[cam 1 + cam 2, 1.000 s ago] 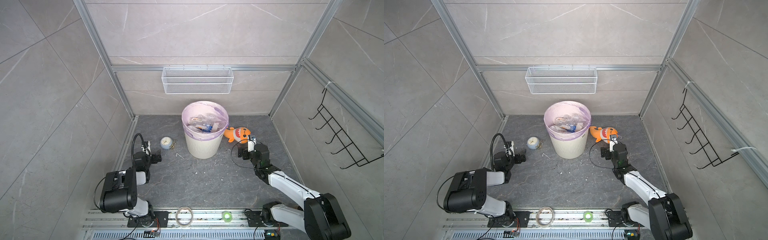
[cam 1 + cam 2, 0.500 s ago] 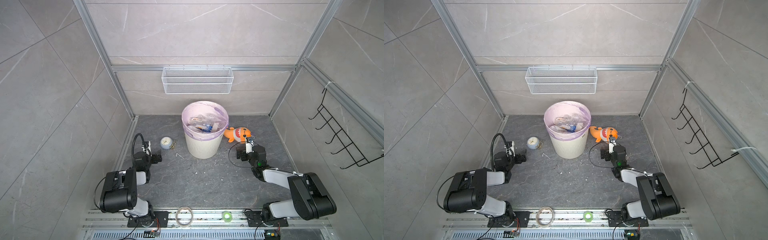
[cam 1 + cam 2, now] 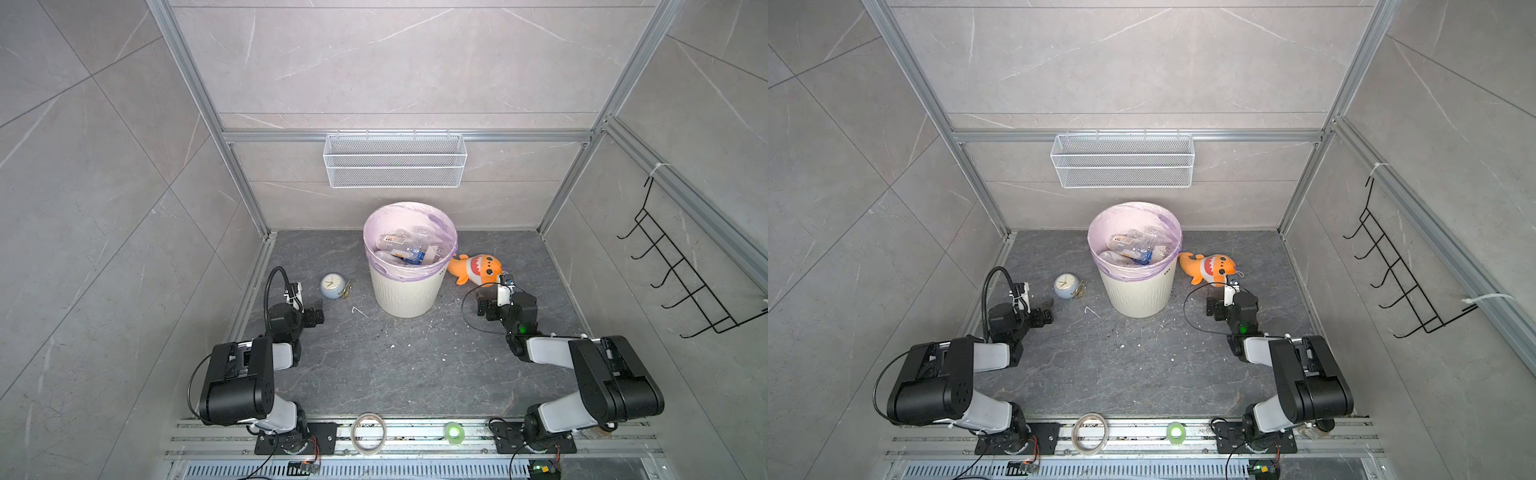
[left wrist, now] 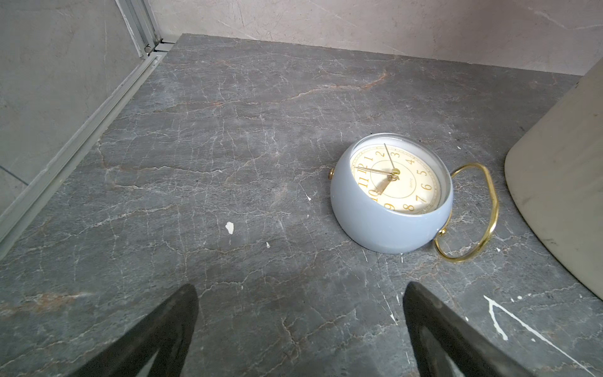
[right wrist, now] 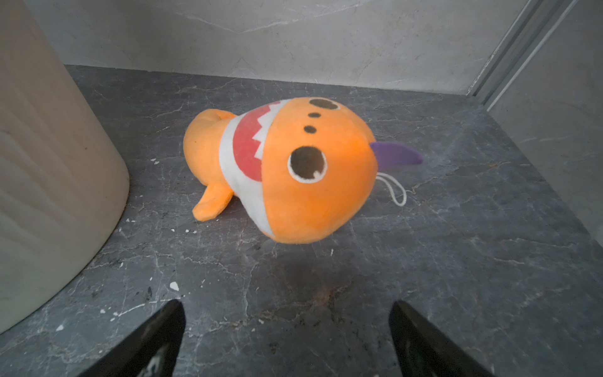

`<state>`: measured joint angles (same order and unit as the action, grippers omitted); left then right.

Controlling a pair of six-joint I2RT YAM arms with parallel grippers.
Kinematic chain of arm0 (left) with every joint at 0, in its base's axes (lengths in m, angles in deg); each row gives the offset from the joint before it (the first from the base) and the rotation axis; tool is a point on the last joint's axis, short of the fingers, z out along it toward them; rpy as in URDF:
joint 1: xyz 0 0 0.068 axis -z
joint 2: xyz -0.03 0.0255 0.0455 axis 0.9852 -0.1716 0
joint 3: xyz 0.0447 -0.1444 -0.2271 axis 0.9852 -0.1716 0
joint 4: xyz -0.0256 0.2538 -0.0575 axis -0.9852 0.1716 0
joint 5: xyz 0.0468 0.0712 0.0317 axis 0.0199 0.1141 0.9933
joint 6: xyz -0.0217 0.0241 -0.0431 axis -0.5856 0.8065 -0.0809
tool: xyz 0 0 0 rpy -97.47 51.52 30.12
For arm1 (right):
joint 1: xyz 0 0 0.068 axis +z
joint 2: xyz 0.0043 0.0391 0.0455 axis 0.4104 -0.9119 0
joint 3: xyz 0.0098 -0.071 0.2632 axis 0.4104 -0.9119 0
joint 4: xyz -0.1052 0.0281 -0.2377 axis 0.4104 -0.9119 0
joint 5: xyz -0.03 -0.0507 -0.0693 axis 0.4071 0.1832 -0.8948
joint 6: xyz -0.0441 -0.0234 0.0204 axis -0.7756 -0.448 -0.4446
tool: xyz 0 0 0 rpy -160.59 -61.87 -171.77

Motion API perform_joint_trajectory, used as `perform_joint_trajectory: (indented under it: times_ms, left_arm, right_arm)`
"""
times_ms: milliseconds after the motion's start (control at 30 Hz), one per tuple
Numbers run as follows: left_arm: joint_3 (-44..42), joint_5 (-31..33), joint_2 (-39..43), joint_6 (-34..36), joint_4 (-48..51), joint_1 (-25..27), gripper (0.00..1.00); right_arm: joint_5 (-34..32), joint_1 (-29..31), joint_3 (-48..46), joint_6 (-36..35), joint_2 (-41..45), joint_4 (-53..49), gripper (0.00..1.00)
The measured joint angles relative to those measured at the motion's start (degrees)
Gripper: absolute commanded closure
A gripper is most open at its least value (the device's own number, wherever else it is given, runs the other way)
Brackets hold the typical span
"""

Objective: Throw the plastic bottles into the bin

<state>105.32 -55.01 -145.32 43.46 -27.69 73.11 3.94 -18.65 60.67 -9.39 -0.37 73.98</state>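
The bin (image 3: 405, 291) (image 3: 1133, 293) stands at the back middle of the dark floor, lined with a pink-lilac bag. Several plastic bottles (image 3: 409, 249) (image 3: 1133, 247) lie inside it, and no bottle shows on the floor. My left gripper (image 3: 309, 311) (image 4: 300, 293) rests low to the bin's left, open and empty, facing the clock. My right gripper (image 3: 484, 305) (image 5: 287, 310) rests low to the bin's right, open and empty, short of the plush shark. The bin's wall shows at the edge of each wrist view (image 4: 561, 196) (image 5: 49, 179).
A pale-blue clock (image 3: 332, 286) (image 4: 391, 196) lies left of the bin. An orange plush shark (image 3: 476, 269) (image 5: 287, 169) lies to its right. A wire basket (image 3: 395, 160) hangs on the back wall and a hook rack (image 3: 681, 274) on the right wall. Tape rolls (image 3: 368, 432) sit on the front rail.
My right arm has folded back from a stretched pose, with its gripper staying low near the shark. The left arm has not moved.
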Motion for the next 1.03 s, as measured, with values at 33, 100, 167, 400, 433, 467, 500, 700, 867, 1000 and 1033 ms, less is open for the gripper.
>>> perform_joint_trajectory:
  times_ms: [33,100,167,400,433,467,500,700,867,1000,1033]
  left_arm:
    - [0.0,0.0,0.0,0.0,0.0,0.0,0.00]
    - [0.0,0.0,0.0,0.0,0.0,0.0,0.00]
    - [0.0,0.0,0.0,0.0,0.0,0.0,0.00]
    - [0.0,0.0,0.0,0.0,0.0,0.0,0.00]
    - [0.0,0.0,0.0,0.0,0.0,0.0,0.00]
    - [0.0,0.1,0.0,0.0,0.0,0.0,0.00]
    - [0.0,0.1,0.0,0.0,0.0,0.0,0.00]
    - [0.0,0.1,0.0,0.0,0.0,0.0,0.00]
    - [0.0,0.1,0.0,0.0,0.0,0.0,0.00]
    - [0.0,0.1,0.0,0.0,0.0,0.0,0.00]
    - [0.0,0.1,0.0,0.0,0.0,0.0,0.00]
  right_arm:
    - [0.0,0.0,0.0,0.2,0.0,0.2,0.00]
    - [0.0,0.0,-0.1,0.2,0.0,0.4,0.01]
    - [0.0,0.0,-0.1,0.2,0.0,0.8,0.00]
    - [0.0,0.0,-0.2,0.2,0.0,1.1,0.00]
    - [0.0,0.0,-0.2,0.2,0.0,1.1,0.00]
    - [0.0,0.0,-0.2,0.2,0.0,1.1,0.00]
    - [0.0,0.0,-0.2,0.2,0.0,1.2,0.00]
    - [0.0,0.0,-0.2,0.2,0.0,1.5,0.00]
    - [0.0,0.0,-0.2,0.2,0.0,1.5,0.00]
    - [0.0,0.0,-0.2,0.2,0.0,1.5,0.00]
    - [0.0,0.0,-0.2,0.2,0.0,1.6,0.00]
